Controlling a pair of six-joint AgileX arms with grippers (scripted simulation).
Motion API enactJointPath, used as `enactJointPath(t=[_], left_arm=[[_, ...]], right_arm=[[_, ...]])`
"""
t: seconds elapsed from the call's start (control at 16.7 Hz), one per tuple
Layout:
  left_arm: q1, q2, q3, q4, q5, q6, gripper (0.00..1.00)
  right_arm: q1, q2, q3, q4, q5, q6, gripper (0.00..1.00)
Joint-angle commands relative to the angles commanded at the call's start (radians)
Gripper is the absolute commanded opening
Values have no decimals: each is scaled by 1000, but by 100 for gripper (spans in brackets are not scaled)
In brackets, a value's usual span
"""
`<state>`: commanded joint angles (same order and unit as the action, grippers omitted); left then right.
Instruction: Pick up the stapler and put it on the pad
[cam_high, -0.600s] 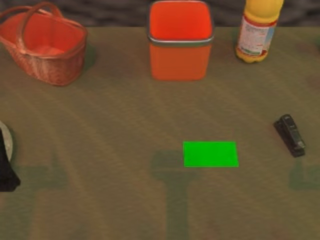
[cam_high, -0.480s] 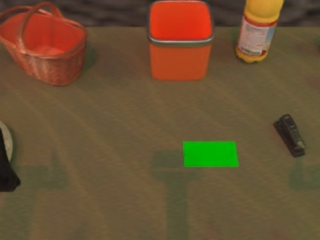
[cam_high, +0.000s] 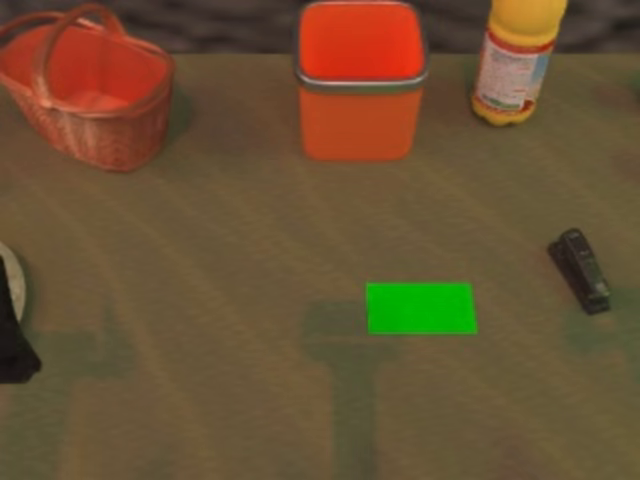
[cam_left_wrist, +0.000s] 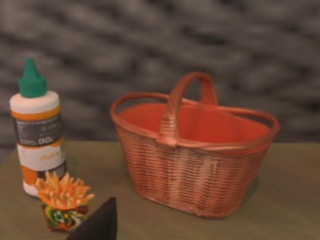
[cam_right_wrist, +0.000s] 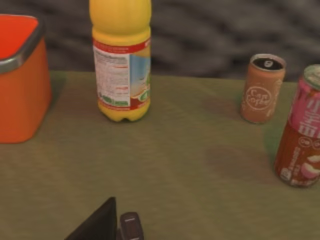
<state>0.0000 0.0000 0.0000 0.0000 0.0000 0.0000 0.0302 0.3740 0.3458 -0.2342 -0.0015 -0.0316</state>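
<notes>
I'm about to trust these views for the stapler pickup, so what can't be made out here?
- Right gripper: outside the top view; right wrist view shows one dark finger, so open or shut is unclear.
- Stapler: cut by right wrist view's bottom edge.
- Left gripper: one dark finger shows.

Counted: 1 stapler (cam_high: 580, 270), 1 pad (cam_high: 421, 308), 1 basket (cam_high: 85, 85), 1 bin (cam_high: 360, 80), 2 bottles (cam_high: 515, 60) (cam_left_wrist: 39, 127), 2 cans (cam_right_wrist: 262, 88) (cam_right_wrist: 302, 145), 1 fries toy (cam_left_wrist: 63, 200).
</notes>
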Motion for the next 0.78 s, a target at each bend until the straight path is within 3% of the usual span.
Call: enactJointPath(t=[0.78], left_arm=[[0, 0, 0, 0, 0, 0, 100]], right_arm=[[87, 1331, 991, -724, 8, -111, 100]])
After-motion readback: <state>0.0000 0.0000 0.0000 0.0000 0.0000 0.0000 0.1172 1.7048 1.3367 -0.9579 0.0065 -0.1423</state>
